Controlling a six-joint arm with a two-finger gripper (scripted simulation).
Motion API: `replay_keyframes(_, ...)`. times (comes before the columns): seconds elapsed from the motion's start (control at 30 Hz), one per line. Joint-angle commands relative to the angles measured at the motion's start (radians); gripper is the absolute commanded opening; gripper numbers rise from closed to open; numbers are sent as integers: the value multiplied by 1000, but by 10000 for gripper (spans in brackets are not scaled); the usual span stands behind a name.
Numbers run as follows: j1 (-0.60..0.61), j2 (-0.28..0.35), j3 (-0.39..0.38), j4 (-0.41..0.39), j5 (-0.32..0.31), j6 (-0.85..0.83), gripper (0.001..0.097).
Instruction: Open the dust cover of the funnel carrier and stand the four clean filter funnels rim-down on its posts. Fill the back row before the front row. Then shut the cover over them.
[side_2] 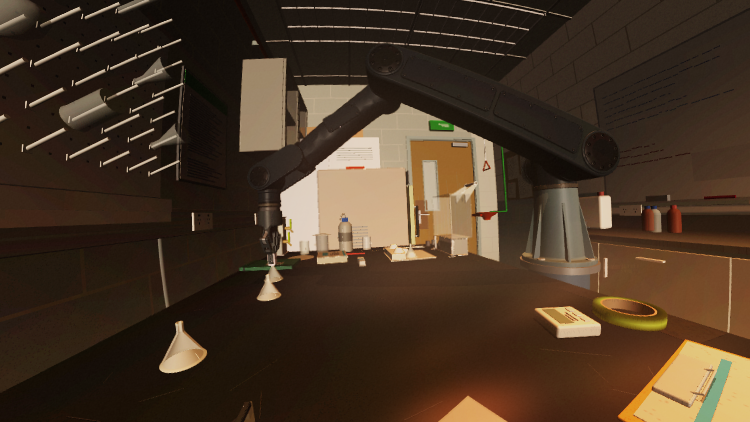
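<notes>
The far funnel (pixel 275 273) is partly hidden behind a second funnel (pixel 268 289); both stand rim-down on the dark bench at the left, near a green mat (pixel 265 266). A third funnel (pixel 182 349) stands rim-down nearer the camera, apart from the others. At the far end of the bench the funnel carrier (pixel 410 254) lies as a flat tray with one funnel on it; its cover is too small to make out. My gripper (pixel 271 259) points straight down over the far funnel and is not closed on that funnel's stem.
Behind the bench stand a beige board (pixel 362 207), a door, beakers and a bottle (pixel 344 234). A pegboard fills the left wall. The arm's base (pixel 559 231) stands at the right, with a tape roll (pixel 629 312), a small box (pixel 567 320) and a clipboard nearer.
</notes>
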Motion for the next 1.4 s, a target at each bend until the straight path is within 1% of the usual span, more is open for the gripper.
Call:
replay_keyframes(0.0, 0, -3, -2, 0, 1, 0, 80)
replay_keyframes(0.93, 0, -36, -4, 0, 36, 0, 80)
replay_keyframes(1.07, 0, -62, -10, 0, 65, 0, 80)
replay_keyframes(1.37, 0, -135, -44, 0, 172, 0, 80)
